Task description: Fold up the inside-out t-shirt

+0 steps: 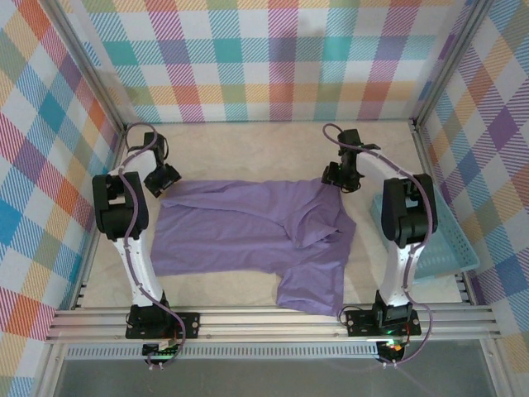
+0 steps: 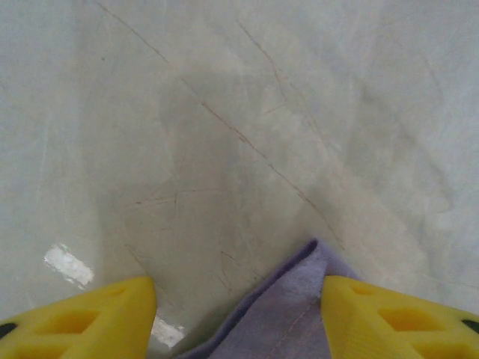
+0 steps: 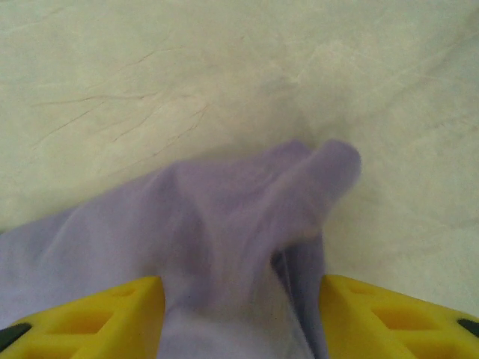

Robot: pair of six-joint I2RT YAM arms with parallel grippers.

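- Purple t-shirt (image 1: 248,231) is spread flat on the table (image 1: 248,141), with one flap reaching the near edge and the right part folded over.
- A blue basket (image 1: 450,248) is set right of the right arm.
- At the far-left shirt corner the left gripper (image 1: 163,178) is positioned with fingers (image 2: 112,314) apart; the corner lies loose between them.
- At the far-right corner the right gripper (image 1: 340,175) is spread too. Fabric is bunched between; contact can't be told (blurred).

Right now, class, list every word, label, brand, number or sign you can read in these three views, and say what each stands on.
None: no readable text anywhere.
The plain lavender-purple fabric t-shirt bears no print or visible tag.
The light blue plastic basket shows no label.
The checked pastel walls carry pattern only.
The small white patches on the table are blank.
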